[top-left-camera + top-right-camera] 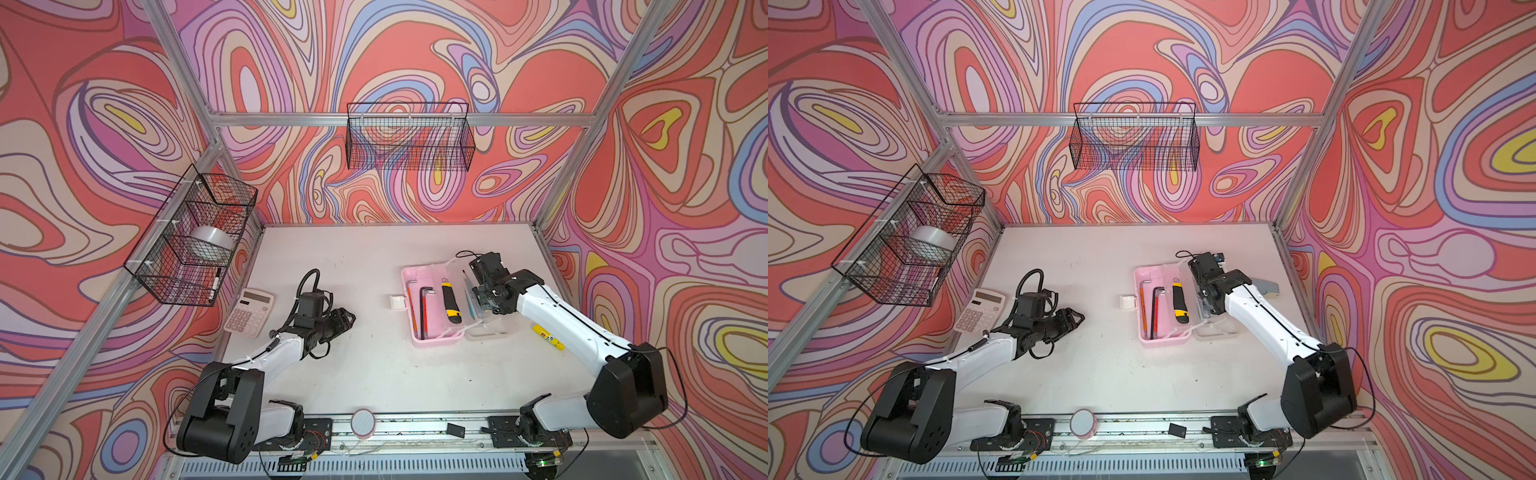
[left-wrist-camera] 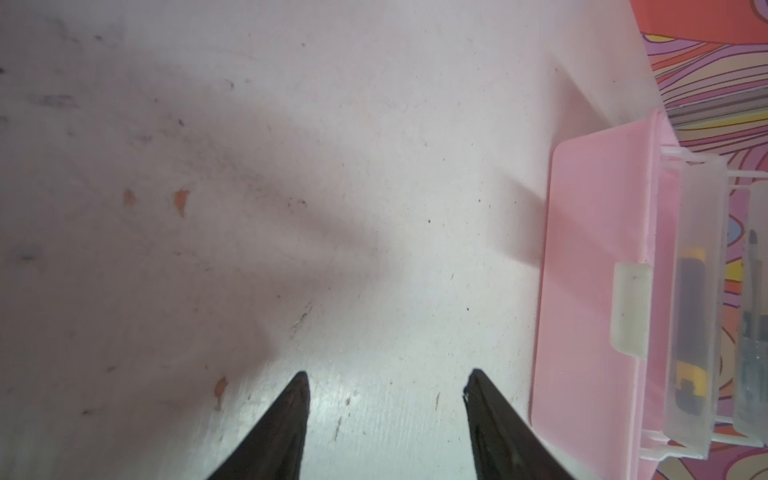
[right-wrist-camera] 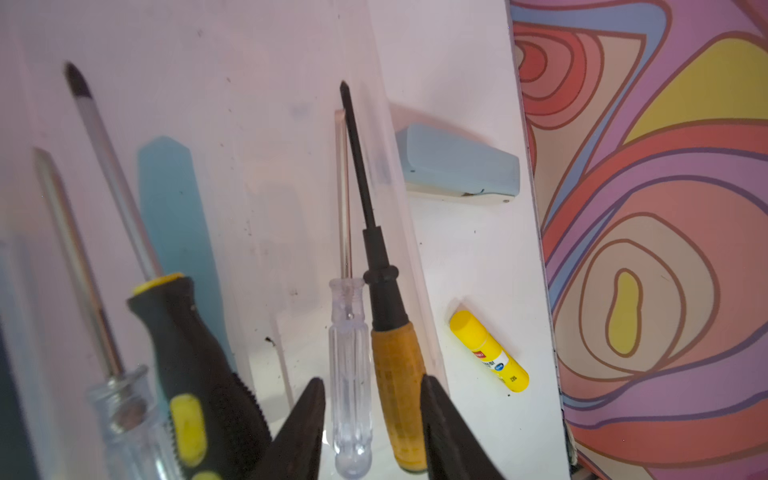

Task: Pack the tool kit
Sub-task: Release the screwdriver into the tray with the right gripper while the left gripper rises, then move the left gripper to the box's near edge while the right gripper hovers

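Right gripper (image 3: pixel 372 379) is seen low over the clear tray (image 1: pixel 492 330) that is folded out beside the pink tool box (image 1: pixel 434 328). Its jaws are parted, and an orange-handled screwdriver (image 3: pixel 399 374) and a clear-handled screwdriver (image 3: pixel 349 374) lie between them in the tray. Nothing appears to be clamped, since a thin gap is seen on the clear handle's side. Left gripper (image 2: pixel 387 373) is held well apart from the box and low over the table (image 2: pixel 291 166), with its jaws wide and nothing between them.

The box is found right of the middle of the table, standing open. Inside it a utility knife (image 1: pixel 451 303) and hex keys (image 1: pixel 426 307) are laid lengthwise. A black-and-yellow screwdriver (image 3: pixel 195 332) and a second clear one (image 3: pixel 120 403) are also lodged in the tray, alongside the two under the gripper.

Packing is judged to be nearly done, as no loose tool can be made out on the table. What seems to be left is for the tray to be swung back over the box and the white latch (image 1: pixel 397 302) to be shut. A glue stick (image 3: pixel 488 349) and a blue stapler (image 3: pixel 457 166) are seen on the table just beyond the tray, and a calculator (image 1: pixel 249 311) lies by the left arm. These are taken to be office items rather than part of the kit, though that cannot be settled here.
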Motion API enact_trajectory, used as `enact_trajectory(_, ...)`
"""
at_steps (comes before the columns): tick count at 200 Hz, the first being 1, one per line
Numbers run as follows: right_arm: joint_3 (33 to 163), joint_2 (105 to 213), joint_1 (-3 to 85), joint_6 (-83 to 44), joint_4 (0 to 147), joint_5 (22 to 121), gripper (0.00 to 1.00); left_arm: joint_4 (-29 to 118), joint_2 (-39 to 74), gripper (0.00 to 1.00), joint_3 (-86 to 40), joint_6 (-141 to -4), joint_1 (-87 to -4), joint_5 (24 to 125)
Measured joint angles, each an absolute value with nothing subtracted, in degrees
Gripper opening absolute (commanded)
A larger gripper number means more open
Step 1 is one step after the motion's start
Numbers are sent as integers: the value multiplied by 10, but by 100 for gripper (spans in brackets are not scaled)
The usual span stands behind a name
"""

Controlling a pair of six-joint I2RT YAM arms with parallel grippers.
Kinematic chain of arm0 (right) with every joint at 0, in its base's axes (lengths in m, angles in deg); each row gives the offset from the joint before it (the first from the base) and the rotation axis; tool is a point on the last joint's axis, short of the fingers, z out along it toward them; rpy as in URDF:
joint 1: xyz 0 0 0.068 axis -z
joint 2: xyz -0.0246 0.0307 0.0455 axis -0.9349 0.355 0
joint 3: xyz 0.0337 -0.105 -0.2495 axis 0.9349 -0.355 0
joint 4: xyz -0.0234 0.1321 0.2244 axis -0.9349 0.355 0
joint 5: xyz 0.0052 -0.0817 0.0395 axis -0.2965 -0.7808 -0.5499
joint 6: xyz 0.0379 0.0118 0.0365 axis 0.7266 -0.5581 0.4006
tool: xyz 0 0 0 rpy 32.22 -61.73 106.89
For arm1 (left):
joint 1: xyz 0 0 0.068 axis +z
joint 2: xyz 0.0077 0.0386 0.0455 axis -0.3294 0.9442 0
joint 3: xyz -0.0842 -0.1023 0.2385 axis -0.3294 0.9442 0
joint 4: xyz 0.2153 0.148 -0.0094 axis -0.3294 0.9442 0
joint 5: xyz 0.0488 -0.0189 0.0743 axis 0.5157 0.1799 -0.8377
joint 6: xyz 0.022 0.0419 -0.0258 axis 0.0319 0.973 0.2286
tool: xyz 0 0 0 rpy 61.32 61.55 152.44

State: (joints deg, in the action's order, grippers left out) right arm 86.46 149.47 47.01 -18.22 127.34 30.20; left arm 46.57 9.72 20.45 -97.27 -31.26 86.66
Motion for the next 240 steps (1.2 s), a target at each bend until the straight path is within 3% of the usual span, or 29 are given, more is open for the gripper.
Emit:
enact_trajectory(53,864,1386,479,-153,1235,359,60,477,97,65,148,-971,-348,847)
enact_trajectory(87,845,1357,527,-134,1205,435,63,496,115,67,98,-961,-378,828)
enact_trajectory(146,783,1301,598,-97,1188,553,61,533,178,68,0,-929,-416,802)
enact_trajectory(240,758,1271,599,-67,1180,604,57,567,335,65,-178,-890,-515,749)
